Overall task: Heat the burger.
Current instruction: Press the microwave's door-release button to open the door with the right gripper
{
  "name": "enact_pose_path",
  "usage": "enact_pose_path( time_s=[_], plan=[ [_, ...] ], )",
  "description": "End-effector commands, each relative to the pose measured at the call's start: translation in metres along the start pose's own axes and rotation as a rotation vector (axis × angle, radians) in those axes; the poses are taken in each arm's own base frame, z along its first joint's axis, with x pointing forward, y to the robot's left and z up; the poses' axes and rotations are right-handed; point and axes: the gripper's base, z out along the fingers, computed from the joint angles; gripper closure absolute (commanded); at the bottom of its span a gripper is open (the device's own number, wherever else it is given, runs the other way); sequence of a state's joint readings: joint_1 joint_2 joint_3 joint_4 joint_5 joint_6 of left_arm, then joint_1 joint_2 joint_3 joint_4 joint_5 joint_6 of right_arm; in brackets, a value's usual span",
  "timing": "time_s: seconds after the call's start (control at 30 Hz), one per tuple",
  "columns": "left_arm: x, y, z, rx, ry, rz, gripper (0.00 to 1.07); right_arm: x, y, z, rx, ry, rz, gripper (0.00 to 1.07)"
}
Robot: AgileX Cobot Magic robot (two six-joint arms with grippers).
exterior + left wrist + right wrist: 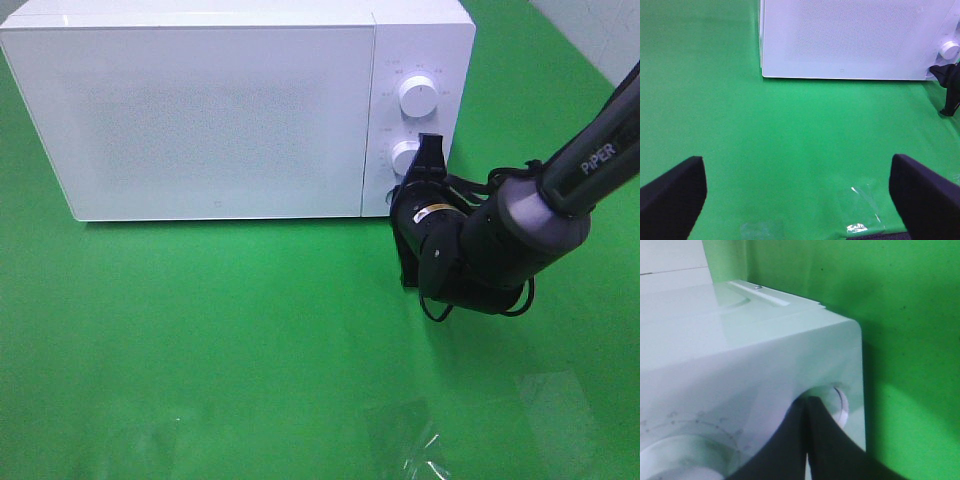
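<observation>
The burger is out of view. A white microwave [200,110] stands at the back of the green table with its door closed; it also shows in the left wrist view [850,35]. My right gripper [398,190] is shut, and its joined fingertips [807,402] touch the round button at the lower corner of the control panel [740,355], below the two dials. My left gripper [797,200] is open above bare green cloth, well in front of the microwave, with nothing between its black fingers [672,195]. It does not show in the exterior high view.
Two white dials, an upper dial [416,95] and a lower dial [404,157], sit on the microwave's right panel. Patches of clear film [410,440] lie on the cloth near the front edge, also the film [860,210] by the left gripper. The right arm [520,220] reaches in from the right.
</observation>
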State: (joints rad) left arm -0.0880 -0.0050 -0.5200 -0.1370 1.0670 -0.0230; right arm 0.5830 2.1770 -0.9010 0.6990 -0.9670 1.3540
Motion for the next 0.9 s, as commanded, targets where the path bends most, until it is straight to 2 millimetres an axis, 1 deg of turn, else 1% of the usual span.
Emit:
enact_pose_path(
  time_s=[0.03,0.13,0.17,0.2,0.27,0.67,0.9],
  plan=[
    [0.001,0.000,0.000,-0.001,-0.003,0.000,0.15,-0.006,0.045,0.007,-0.302,-0.070,0.052,1.07],
    [0.001,0.000,0.000,-0.001,-0.003,0.000,0.15,-0.003,0.050,0.012,-0.327,-0.091,0.052,1.07],
    [0.001,0.000,0.000,0.000,-0.003,-0.001,0.15,-0.004,0.055,0.018,-0.348,-0.099,0.064,1.07],
    [0.001,0.000,0.000,0.000,-0.003,-0.001,0.15,-0.004,0.055,0.018,-0.348,-0.099,0.064,1.07],
    [0.001,0.000,0.000,0.000,-0.003,-0.001,0.15,0.000,0.056,0.024,-0.356,-0.097,0.074,1.07],
    [0.001,0.000,0.000,0.000,-0.003,-0.001,0.15,0.002,0.055,0.026,-0.328,-0.087,0.053,1.07],
    [0.001,0.000,0.000,0.000,-0.003,-0.001,0.15,0.004,0.048,0.028,-0.250,-0.070,0.050,1.07]
  ],
)
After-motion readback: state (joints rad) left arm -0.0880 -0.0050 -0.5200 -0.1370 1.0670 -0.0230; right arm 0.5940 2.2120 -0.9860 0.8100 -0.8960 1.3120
